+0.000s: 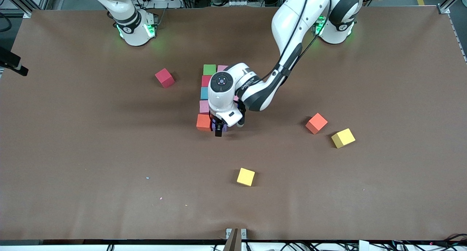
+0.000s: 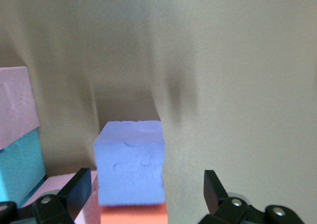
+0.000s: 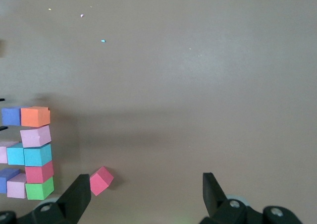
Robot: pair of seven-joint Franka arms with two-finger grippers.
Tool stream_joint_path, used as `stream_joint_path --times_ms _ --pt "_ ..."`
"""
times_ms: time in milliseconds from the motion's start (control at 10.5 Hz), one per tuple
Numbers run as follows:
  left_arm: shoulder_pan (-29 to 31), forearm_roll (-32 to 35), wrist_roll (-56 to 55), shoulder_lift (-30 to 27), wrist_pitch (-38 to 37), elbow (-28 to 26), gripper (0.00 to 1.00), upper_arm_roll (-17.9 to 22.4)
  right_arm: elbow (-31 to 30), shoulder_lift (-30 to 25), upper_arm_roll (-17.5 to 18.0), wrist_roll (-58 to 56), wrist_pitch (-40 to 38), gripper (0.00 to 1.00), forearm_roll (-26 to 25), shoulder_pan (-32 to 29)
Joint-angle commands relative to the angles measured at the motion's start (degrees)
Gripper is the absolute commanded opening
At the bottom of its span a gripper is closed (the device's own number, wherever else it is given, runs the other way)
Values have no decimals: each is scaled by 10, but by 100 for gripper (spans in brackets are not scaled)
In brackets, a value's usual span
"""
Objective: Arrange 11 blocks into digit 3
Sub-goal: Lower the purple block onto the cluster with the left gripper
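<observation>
Here the left gripper (image 2: 143,192) stands wide open above a purple block (image 2: 130,162), fingers (image 2: 77,192) clear of it; the block sits beside the orange block (image 1: 203,122) at the column's near end. Above run pink (image 1: 204,107), light blue (image 1: 204,93), red (image 1: 206,80) and green (image 1: 209,69) blocks. The right gripper (image 3: 143,194) waits open, high over the table (image 3: 198,85).

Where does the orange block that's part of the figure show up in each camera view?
Front view: orange block at the figure's end nearest the camera, beside the open left gripper.
Left wrist view: a thin strip between the fingers, against the purple block.
Right wrist view, beside that purple block.
Shared landmark: the purple block touching it.
</observation>
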Motion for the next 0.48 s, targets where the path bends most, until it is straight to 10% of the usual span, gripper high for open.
stream_joint_path --times_ms 0,381 --pt "-2 -2 50 -43 -52 -10 100 6 1 -4 8 7 -3 100 -12 22" --pt "23 -4 163 -55 -96 -9 100 28 -8 -7 9 9 -7 100 -44 26"
